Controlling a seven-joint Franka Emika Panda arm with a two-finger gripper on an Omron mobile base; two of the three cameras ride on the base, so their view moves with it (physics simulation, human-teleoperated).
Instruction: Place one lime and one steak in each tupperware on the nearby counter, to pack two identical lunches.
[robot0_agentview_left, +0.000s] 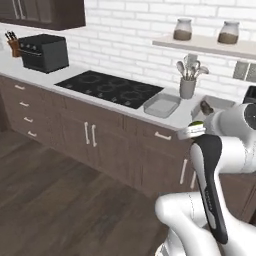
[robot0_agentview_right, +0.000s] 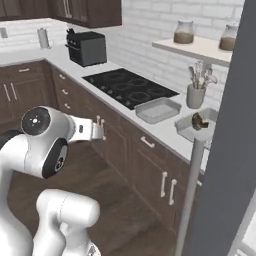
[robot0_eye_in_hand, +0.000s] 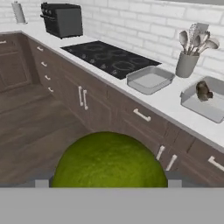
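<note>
Countertop ahead (robot0_eye_in_hand: 173, 103) holds both trays; my gripper (robot0_eye_in_hand: 108, 186) clamps a lime (robot0_eye_in_hand: 109, 162). Released before the empty tupperware (robot0_eye_in_hand: 149, 80) at one o'clock, it rolls away.

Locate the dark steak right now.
The dark brown steak sits inside the right-hand tupperware on the counter, just right of the utensil cup.

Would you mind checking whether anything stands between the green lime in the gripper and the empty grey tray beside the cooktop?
Nothing visible does. The gripper holds the round green lime out over the floor. The empty shallow grey tupperware sits open near the pale counter's front edge. The grey utensil cup stands behind it.
</note>
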